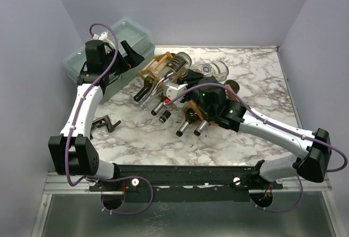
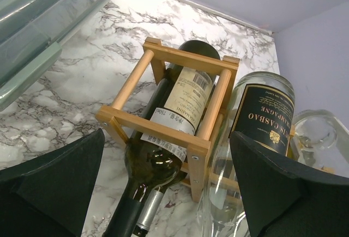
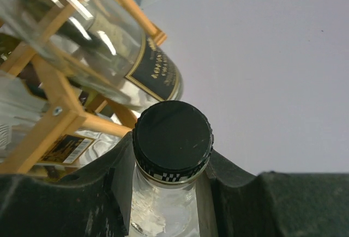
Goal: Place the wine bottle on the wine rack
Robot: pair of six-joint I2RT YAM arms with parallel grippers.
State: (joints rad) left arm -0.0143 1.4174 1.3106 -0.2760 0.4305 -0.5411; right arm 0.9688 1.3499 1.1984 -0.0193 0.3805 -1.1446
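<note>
The wooden wine rack lies mid-table with several bottles in it. In the right wrist view my right gripper is shut on the neck of a clear wine bottle, just under its black cap, beside the rack. From above, the right gripper sits over the rack's right part, its fingers hidden among bottles. My left gripper is open and empty above the rack's left end, where a dark green bottle lies in a cell. The left gripper hangs beside the bin.
A pale green lidded bin stands at the back left, close to the left arm. A small black object lies on the marble table front left. A black-labelled bottle and a clear one fill neighbouring cells. Walls enclose three sides.
</note>
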